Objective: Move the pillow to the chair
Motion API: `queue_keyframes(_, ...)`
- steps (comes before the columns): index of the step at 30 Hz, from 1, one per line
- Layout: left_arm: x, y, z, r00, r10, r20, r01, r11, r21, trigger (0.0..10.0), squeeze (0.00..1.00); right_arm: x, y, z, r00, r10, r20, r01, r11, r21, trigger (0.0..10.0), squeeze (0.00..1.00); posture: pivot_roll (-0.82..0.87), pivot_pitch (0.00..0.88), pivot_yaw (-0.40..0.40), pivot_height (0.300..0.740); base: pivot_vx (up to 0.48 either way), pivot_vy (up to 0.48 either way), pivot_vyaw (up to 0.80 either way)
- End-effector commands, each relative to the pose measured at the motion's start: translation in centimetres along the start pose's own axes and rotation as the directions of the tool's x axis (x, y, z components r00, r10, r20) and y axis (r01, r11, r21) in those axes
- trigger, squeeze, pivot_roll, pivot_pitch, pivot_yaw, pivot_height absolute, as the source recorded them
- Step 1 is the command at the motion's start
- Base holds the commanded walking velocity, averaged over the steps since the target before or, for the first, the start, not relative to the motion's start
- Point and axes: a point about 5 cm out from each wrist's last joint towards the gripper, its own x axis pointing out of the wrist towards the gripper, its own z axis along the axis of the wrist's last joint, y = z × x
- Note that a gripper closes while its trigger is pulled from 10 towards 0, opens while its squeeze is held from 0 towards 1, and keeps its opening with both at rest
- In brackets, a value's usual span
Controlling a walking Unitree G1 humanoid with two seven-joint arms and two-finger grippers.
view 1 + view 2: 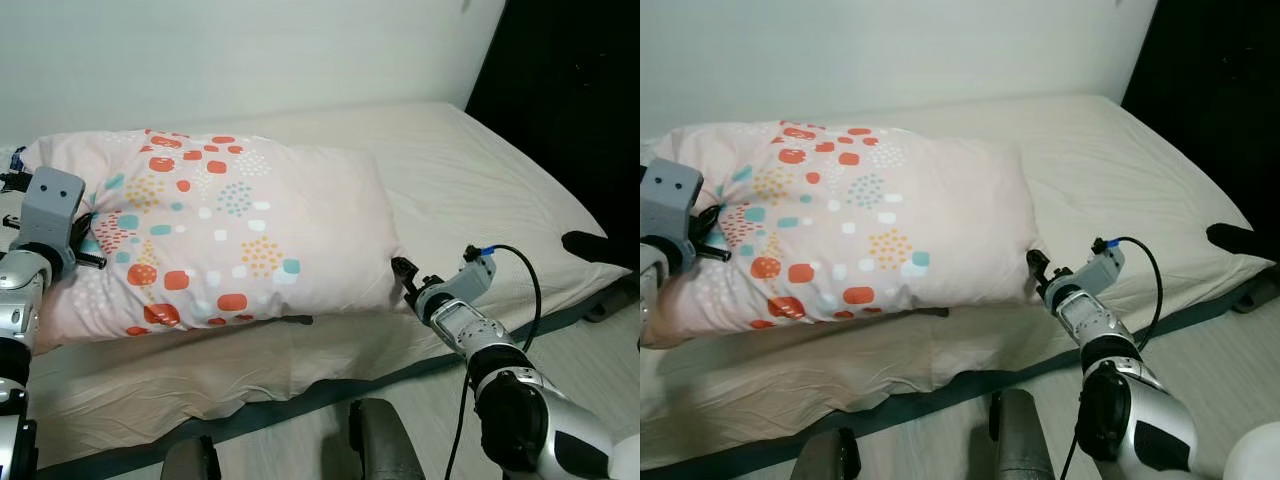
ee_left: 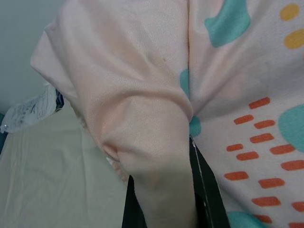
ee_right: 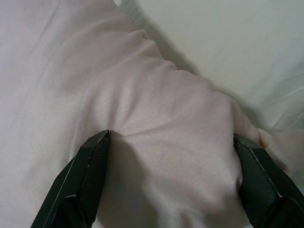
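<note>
A big pale pink pillow with orange, teal and yellow spots lies across the bed. My left gripper is at the pillow's left end, shut on a fold of its cover. In the left wrist view that fold is pinched between the black fingers. My right gripper is at the pillow's lower right corner. The right wrist view has its two fingers wide apart, open, with the corner bulging between them and touching both.
The mattress with its cream sheet runs back to a white wall. A dark object lies off the bed's right edge. A crumpled plastic bag lies by the pillow's left end. The chair's armrests stand by the bed's front edge.
</note>
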Motion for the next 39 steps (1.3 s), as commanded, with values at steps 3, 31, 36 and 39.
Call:
queue_keyframes(3, 0.2, 0.4, 0.6, 0.999, 0.033, 0.027, -0.034, 0.999, 0.014, 0.0, 0.0, 0.3, 1.0, -0.8, 0.998, 0.065, -0.02, -0.064, 0.997, 0.054, 10.0, 0.0, -0.01, 0.074, -0.035, 0.577, 0.0, 0.0, 0.0)
queue_keyframes(31, 0.2, 0.0, 0.6, 0.998, 0.039, 0.05, -0.04, 0.999, 0.02, 0.0, 0.0, -1.5, -4.3, 1.8, 0.89, -0.378, 0.256, 0.385, 0.923, 0.027, 10.0, 0.0, 0.0, 0.066, -0.046, 0.577, 0.0, 0.0, 0.0)
queue_keyframes(36, 0.2, 0.0, 0.7, 0.998, 0.042, 0.055, -0.043, 0.999, 0.019, 0.0, 0.0, -1.2, -4.2, 0.6, 0.922, -0.323, 0.212, 0.27, 0.931, 0.246, 10.0, 0.0, 0.01, 0.063, -0.047, 0.577, 0.0, 0.0, 0.0)
queue_keyframes(39, 0.1, -0.1, 0.7, 0.997, 0.041, 0.059, -0.042, 0.999, 0.018, 0.0, 0.0, -0.9, -3.6, -0.2, 0.95, -0.262, 0.171, 0.199, 0.927, 0.316, 10.0, 0.0, 0.01, 0.058, -0.045, 0.577, 0.0, 0.0, 0.0)
